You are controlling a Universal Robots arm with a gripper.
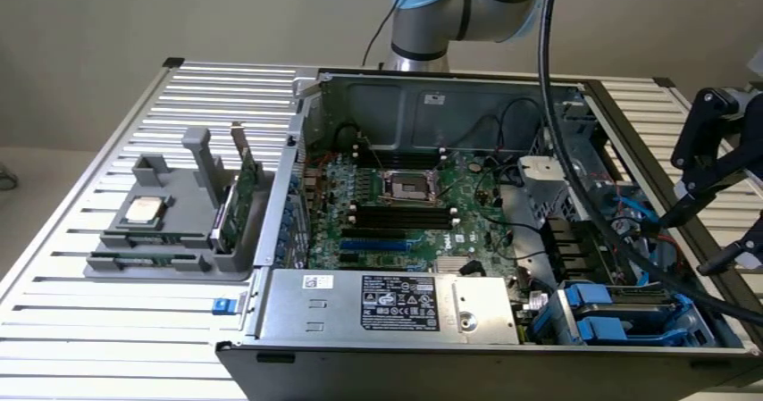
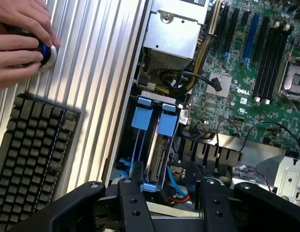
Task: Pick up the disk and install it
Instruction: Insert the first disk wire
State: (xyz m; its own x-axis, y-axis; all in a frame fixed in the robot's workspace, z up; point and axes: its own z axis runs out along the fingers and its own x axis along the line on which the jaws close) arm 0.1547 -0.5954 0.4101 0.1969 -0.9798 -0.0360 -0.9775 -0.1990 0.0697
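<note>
The disk (image 2: 157, 150) stands on edge in the drive bay at the corner of the open computer case, framed by its blue carrier (image 2: 168, 122); its label is hidden. In the exterior view the blue carriers (image 1: 620, 304) sit at the near corner on the exterior view's right. My gripper (image 2: 172, 212) hovers just above this bay, its black fingers (image 2: 134, 208) apart with nothing between them. From outside, the gripper (image 1: 694, 240) hangs over the case's wall on the exterior view's right.
A motherboard (image 1: 406, 213) and a silver power supply (image 1: 394, 303) fill the case. A grey holder (image 1: 167, 227) on the exterior view's left carries a CPU chip (image 1: 143, 209) and a green card (image 1: 245, 200). A person's hand (image 2: 19, 43) rests beside a keyboard (image 2: 29, 154).
</note>
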